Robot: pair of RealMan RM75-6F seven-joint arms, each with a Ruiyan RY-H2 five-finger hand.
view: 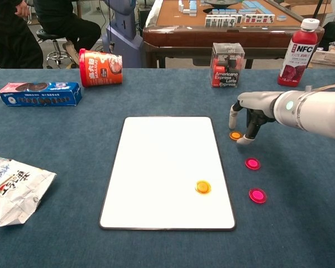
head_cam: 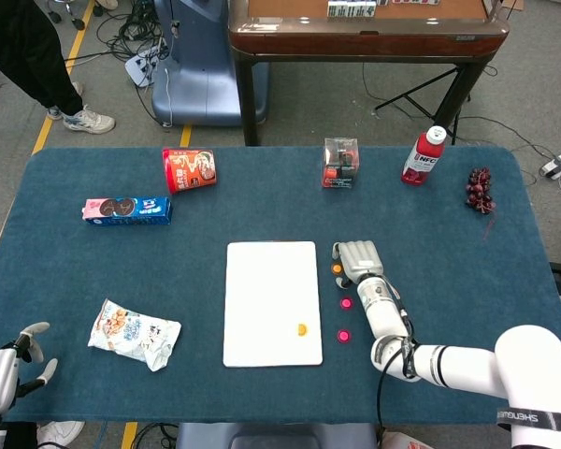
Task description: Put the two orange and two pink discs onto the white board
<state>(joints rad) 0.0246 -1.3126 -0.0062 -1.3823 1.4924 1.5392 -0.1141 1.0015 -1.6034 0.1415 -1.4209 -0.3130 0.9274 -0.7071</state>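
Glossy round orange disc [view: 202, 187] lies on smooth white board [view: 162, 167].

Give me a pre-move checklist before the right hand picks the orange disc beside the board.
1. Right hand over target: ok, fingers point down around the orange disc on the cloth.
2. Disc gripped: not ok, it lies flat on the cloth.
3. Free space on white board: ok, only one orange disc on it, near the right edge.
4. Pink discs: not ok, both off the board.
5. Left hand out of the way: ok, at the table's near-left corner.
6. Fingers touching disc: cannot tell.
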